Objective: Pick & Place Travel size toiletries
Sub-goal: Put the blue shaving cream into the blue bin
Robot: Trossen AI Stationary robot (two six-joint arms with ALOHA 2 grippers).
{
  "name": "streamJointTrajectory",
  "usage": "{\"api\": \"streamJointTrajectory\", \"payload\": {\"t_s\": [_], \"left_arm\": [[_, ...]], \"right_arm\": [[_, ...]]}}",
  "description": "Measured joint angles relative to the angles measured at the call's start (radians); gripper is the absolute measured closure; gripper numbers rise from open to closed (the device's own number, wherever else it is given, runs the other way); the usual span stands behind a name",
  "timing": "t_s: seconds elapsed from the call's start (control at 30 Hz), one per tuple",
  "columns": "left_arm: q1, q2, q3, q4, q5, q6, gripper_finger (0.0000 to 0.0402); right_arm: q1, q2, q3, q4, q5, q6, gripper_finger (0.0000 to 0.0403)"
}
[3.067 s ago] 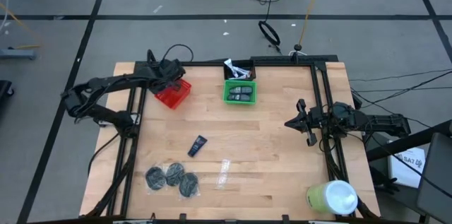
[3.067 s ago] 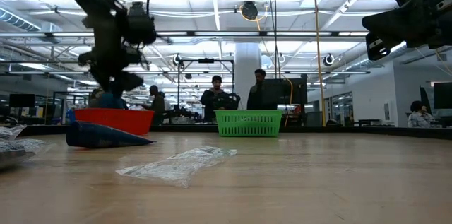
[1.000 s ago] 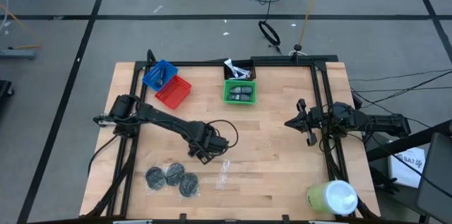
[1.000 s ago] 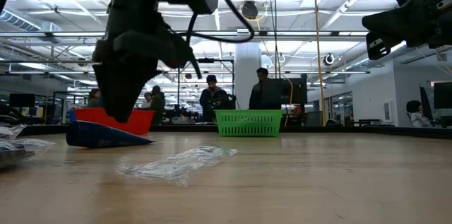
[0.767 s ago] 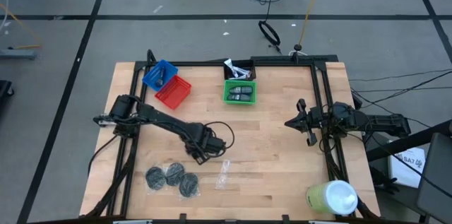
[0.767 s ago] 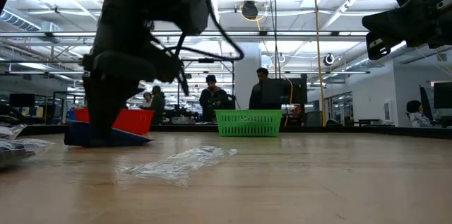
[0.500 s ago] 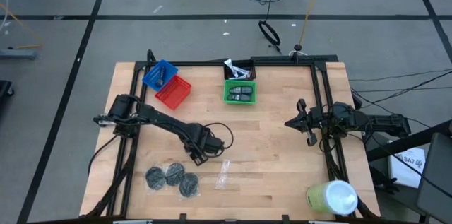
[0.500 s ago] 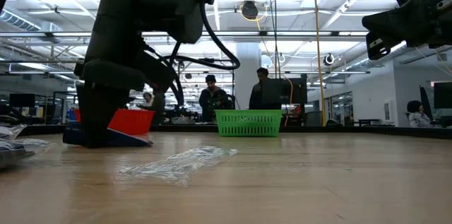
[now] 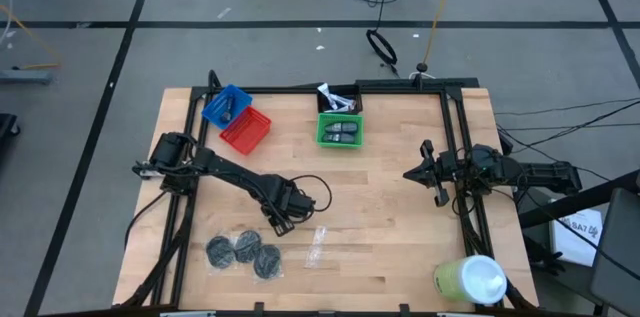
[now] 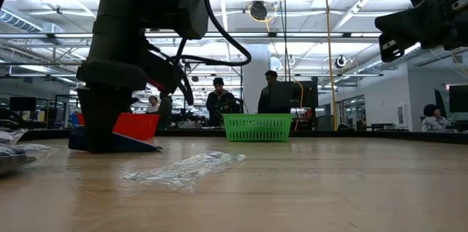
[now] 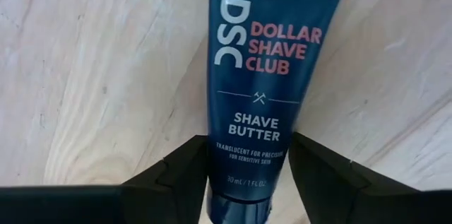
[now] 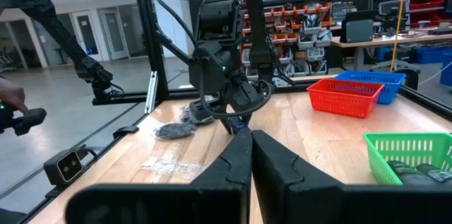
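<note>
Dark blue flat tube [image 11: 265,75], glossy, printed "Dollar Shave Club Shave Butter", lying on pale wood-grain table [image 9: 400,217] near middle. Left gripper [image 9: 280,219] lowered over it, matte black fingers [image 11: 176,174] parted either side of cap end, close against edges; firm grip not clear. Three dark round discs [image 9: 243,251] nearby at front left. Crinkled clear wrapper [image 9: 317,246] beside. Right gripper [image 9: 432,174] fully closed, empty, at right edge.
</note>
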Motion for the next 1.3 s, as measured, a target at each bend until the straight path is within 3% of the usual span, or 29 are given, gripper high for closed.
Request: {"api": "streamJointTrajectory", "payload": {"t_s": [0.33,0.53,1.03,1.3], "left_arm": [[0.000,-0.008,0.000,0.041,-0.017,0.064,0.0287],[0.002,-0.077,-0.006,0.088,-0.083,0.096,0.0296],[0.041,-0.445,-0.003,0.097,-0.397,0.275,0.0299],[0.230,-0.668,-0.113,0.115,-0.433,0.371,0.0301]], "right_arm": [[0.000,0.000,0.000,0.000,0.000,0.000,0.0403],[0.000,0.000,0.000,0.000,0.000,0.000,0.0403],[0.000,0.000,0.000,0.006,0.000,0.000,0.0403],[0.000,0.000,0.000,0.006,0.000,0.000,0.0403]]}}
